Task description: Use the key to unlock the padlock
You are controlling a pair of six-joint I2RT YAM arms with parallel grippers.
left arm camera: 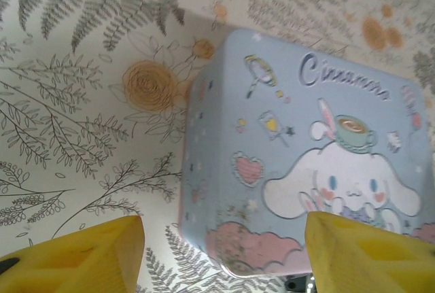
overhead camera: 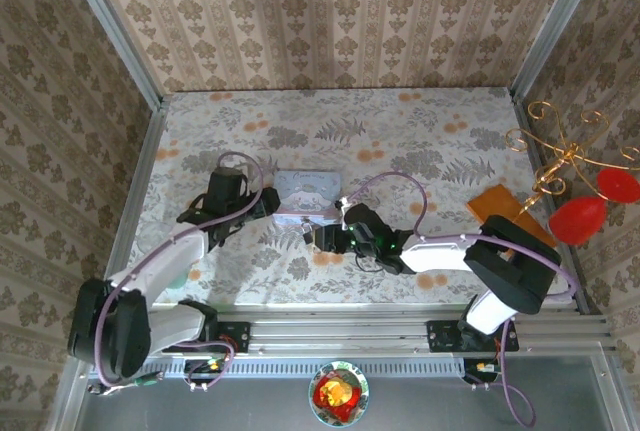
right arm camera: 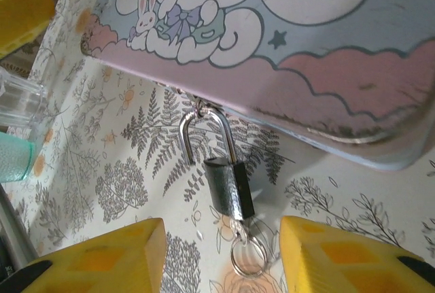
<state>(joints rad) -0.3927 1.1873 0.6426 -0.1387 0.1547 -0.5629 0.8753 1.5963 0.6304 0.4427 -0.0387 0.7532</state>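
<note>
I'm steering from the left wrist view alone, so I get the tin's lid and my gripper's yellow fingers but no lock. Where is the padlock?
Observer: The padlock hangs from a hasp on the pink edge of the tin, in the right wrist view.
Operator: Is it locked?
Observer: One leg of the shackle ends free, outside the dark body, so it looks open.
Operator: Where is the other arm?
Observer: The right gripper is open, one yellow finger on each side of the padlock, not touching it.
</note>
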